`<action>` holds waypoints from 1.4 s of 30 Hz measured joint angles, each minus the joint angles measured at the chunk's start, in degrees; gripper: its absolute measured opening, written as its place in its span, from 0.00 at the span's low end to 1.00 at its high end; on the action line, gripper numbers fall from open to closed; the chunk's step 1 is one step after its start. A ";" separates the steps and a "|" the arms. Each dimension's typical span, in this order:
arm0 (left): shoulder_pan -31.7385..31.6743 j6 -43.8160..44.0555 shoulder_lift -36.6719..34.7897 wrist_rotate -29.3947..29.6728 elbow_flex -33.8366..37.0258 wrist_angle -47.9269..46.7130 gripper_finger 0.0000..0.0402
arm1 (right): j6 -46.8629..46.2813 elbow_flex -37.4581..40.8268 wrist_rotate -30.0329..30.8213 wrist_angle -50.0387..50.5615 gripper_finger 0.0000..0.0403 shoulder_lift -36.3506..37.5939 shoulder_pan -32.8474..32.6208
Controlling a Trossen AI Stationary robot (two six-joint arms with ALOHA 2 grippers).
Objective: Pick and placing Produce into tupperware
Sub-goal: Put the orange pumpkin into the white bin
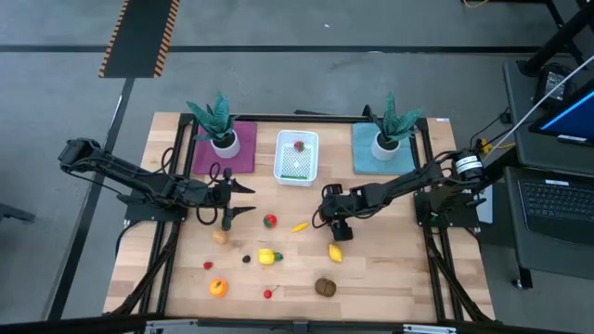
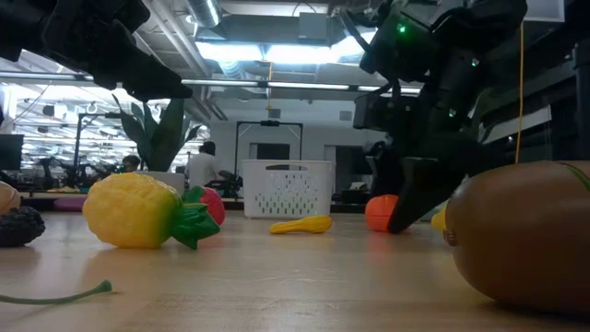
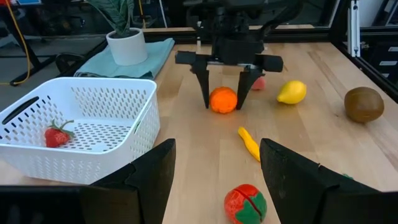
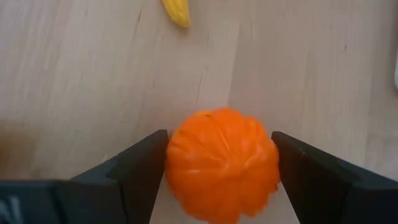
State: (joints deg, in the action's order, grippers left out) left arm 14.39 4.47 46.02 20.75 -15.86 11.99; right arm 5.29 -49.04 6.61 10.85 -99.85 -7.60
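Straddling an orange (image 4: 222, 163), the right gripper (image 3: 225, 99) is standing w/ fingers pointing down at the table centre; finger pads (image 4: 143, 165) are sitting against both sides of the fruit, which is resting on the wood. Left gripper (image 1: 239, 199) is hovering over the table's left-centre w/ fingers spread, nothing btwn them. White tupperware (image 1: 297, 155) is sitting at the back centre btwn a purple mat (image 1: 225, 148) & teal mat (image 1: 382, 148), each carrying a potted plant (image 1: 215, 125). One strawberry (image 3: 56, 135) is lying inside the tub. Other produce is lying loose on the wood: small yellow banana (image 3: 249, 142) near the orange, lemon (image 3: 291, 92) & brown kiwi (image 3: 364, 104) beyond, red tomato-like piece (image 3: 245, 203) nearer the left gripper.
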 joint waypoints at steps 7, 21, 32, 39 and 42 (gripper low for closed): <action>0.00 -0.02 0.00 -0.01 0.00 0.00 0.56 | -0.09 0.00 -0.04 0.04 0.72 0.00 0.00; 0.00 0.02 0.00 0.00 0.00 0.00 0.56 | -0.54 0.00 0.40 0.09 0.65 -0.02 -0.03; 0.00 0.04 0.00 0.00 0.00 0.00 0.56 | -3.60 0.11 0.55 0.44 0.65 0.37 0.33; 0.00 0.00 0.00 0.00 0.02 -0.02 0.56 | -5.08 0.20 0.39 0.84 0.60 5.58 2.28; 0.00 -0.02 0.00 0.00 0.04 -0.02 0.56 | -5.03 0.20 0.20 1.25 0.60 8.88 3.30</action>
State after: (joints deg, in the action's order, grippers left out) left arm 14.39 4.45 46.02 20.75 -15.81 11.97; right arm 0.26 -48.84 6.81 12.10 -90.97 -4.29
